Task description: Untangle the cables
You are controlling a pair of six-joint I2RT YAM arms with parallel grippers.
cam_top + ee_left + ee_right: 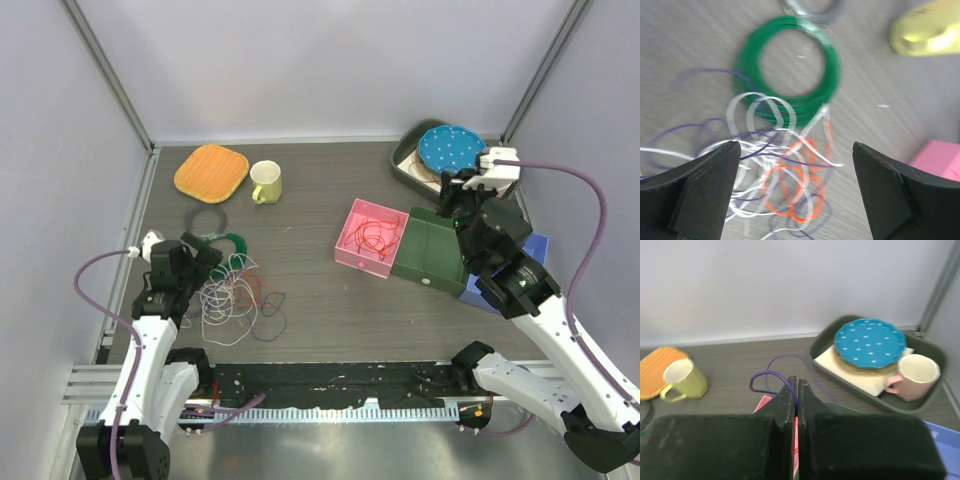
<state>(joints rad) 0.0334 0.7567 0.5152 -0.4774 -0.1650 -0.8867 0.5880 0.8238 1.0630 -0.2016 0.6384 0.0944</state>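
The cables (236,293) lie in a loose tangle of white, orange, red and purple loops on the table at the left. My left gripper (207,262) hovers at the tangle's left edge. In the left wrist view it (795,167) is open, with white, orange and purple loops (787,180) on the table between its jaws. My right gripper (448,198) is raised at the right, above the boxes. In the right wrist view it (797,386) is shut on a purple cable (771,376) that loops out to the left of the fingers.
A pink box (372,238) holds red cables, with a dark green box (432,250) beside it. A green ring (787,70) and a grey ring (208,217) lie behind the tangle. Further back are a yellow-green mug (266,182), an orange pad (211,172) and a tray (822,340) with a blue plate (869,342).
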